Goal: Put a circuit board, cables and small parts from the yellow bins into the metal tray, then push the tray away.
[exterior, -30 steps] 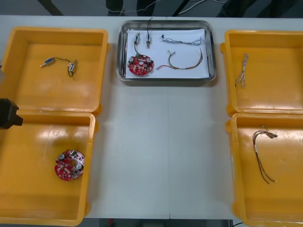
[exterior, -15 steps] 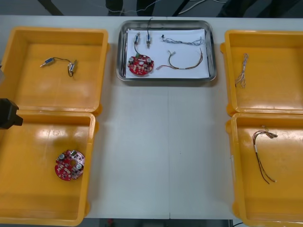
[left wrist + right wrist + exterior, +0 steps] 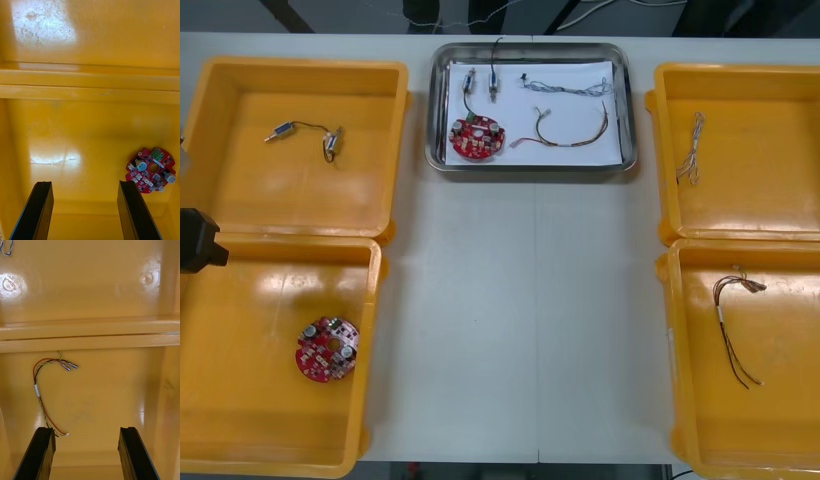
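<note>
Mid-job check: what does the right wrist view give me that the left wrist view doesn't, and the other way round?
Right wrist view: a red and yellow cable lies just ahead of the right gripper, and a bit of blue and white cable lies in the bin beyond the rim.
Left wrist view: a round red circuit board lies off to one side of the left gripper.
Shared: open fingers holding nothing, each pair over a yellow bin.

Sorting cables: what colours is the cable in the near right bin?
Red and yellow cable, best in the right wrist view.

Light table (image 3: 530, 330), dark floor (image 3: 350, 15) beyond its far edge
</note>
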### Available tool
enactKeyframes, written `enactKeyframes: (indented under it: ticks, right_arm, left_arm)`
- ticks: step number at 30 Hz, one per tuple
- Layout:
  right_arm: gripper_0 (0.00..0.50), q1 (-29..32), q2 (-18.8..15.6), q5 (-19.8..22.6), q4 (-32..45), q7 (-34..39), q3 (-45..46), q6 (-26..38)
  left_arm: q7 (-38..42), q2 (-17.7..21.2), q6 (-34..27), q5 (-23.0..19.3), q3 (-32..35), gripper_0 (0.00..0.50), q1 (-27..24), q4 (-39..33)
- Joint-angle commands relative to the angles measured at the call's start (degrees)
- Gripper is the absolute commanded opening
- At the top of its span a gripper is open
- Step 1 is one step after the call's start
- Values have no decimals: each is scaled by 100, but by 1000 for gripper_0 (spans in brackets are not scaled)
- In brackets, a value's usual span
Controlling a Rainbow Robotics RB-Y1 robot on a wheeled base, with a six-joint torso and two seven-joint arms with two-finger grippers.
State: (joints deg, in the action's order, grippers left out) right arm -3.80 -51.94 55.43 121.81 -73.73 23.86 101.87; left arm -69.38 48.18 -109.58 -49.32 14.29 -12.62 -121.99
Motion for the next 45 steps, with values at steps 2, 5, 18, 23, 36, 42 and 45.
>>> enactKeyframes:
  ticks: [2, 5, 18, 23, 36, 42, 45]
  right_arm:
    - [500, -103, -36, 30, 27, 148, -48, -18]
    - [500, -103, -36, 30, 27, 148, -48, -18]
    - [500, -103, -36, 30, 27, 148, -48, -18]
    - [500, -103, -36, 30, 27, 148, -48, -18]
    - [500, -103, -36, 30, 27, 148, -48, -18]
    - [500, -103, -36, 30, 27, 148, -48, -18]
    - [500, -103, -36, 30, 27, 148, -48, -18]
  left_arm:
    - [-401, -45, 15, 37, 171, 500, 76, -150]
    - [-401, -45, 15, 37, 171, 500, 76, -150]
    - [-401, -45, 15, 37, 171, 500, 76, -150]
    - [-401, -45, 15, 37, 171, 500, 76, -150]
    - [-401, -45, 15, 37, 171, 500, 76, -150]
    - [-401, -45, 15, 37, 171, 500, 76, -150]
    - [-401, -45, 15, 37, 171, 500, 76, -150]
